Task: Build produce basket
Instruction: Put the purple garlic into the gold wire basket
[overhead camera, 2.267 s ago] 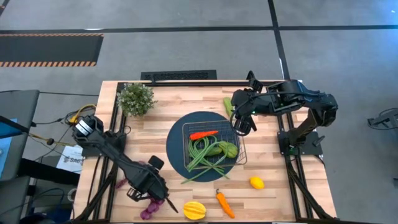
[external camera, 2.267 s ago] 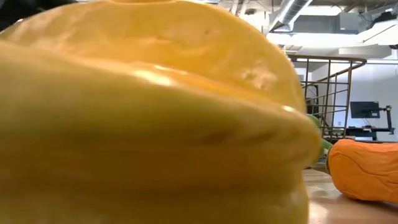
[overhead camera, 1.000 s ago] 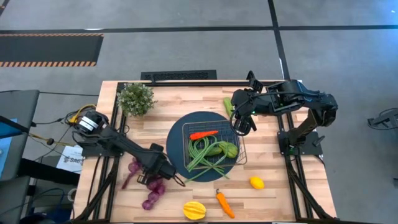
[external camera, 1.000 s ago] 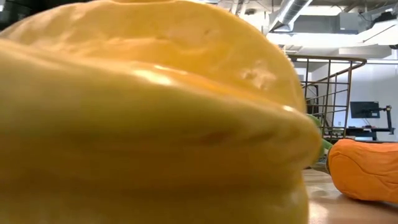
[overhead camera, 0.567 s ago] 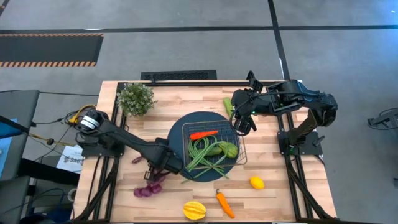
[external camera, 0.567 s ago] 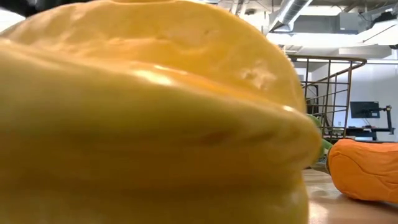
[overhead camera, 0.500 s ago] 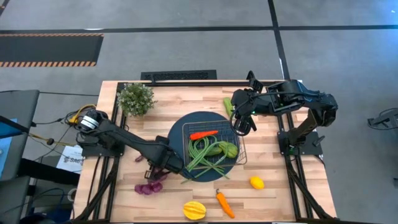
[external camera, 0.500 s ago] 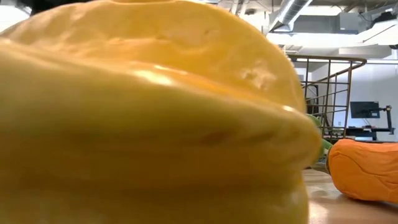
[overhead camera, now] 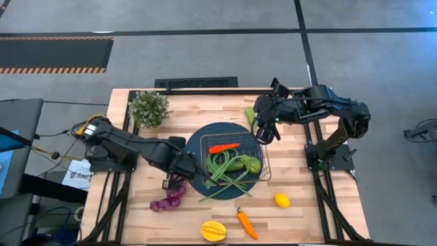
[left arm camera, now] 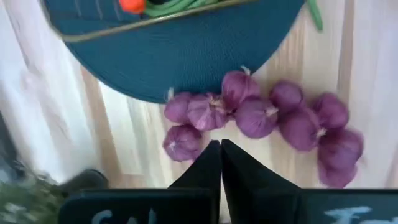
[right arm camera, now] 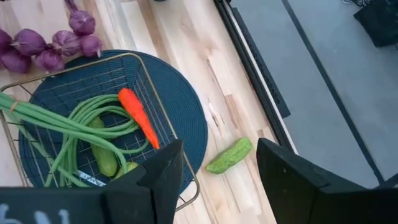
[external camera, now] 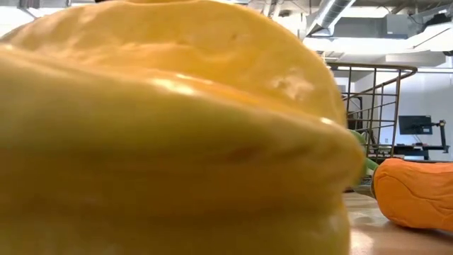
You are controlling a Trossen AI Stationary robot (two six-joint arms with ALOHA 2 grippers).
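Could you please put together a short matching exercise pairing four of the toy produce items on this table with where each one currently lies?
Items:
1. green beans
2. purple bulbs
3. lemon
4. loose cucumber

Places:
A. on bare wood by the mat's left edge
B. inside the basket
C. on the wood near the right end effector
D. on the wood off the basket's right front corner

Pairs: 1-B, 2-A, 3-D, 4-C

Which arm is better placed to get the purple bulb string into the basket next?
Probably the left. The left gripper, jaws shut and empty, sits right beside the bulb string. The right gripper hangs open past the basket, near a cucumber.
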